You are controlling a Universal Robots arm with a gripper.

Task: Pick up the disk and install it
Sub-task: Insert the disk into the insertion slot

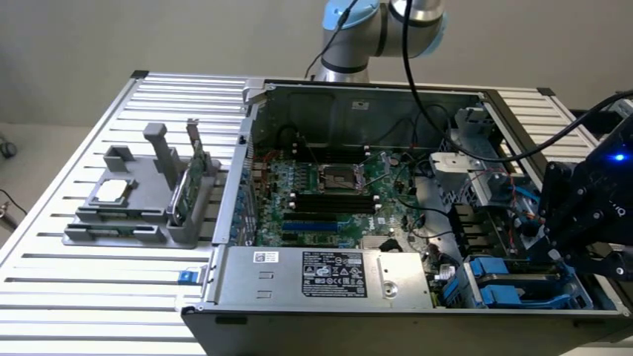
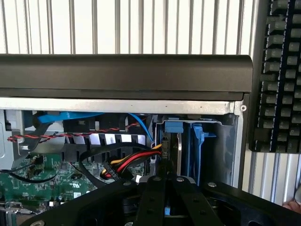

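Note:
The disk stands on edge in the drive bay at the corner of the open computer case, showing a thin silver side under a blue carrier frame. A second blue carrier stands right beside it. My gripper hangs directly over this bay with its black fingers pressed together, their tips at the disk's upper edge. Whether they touch it I cannot tell. In the exterior view my gripper is low over the blue drive bays at that view's lower right.
Red, yellow and black cables run past the bay beside the green motherboard. A grey fixture on the slatted table holds a silver chip and a green card. A black keyboard lies outside the case.

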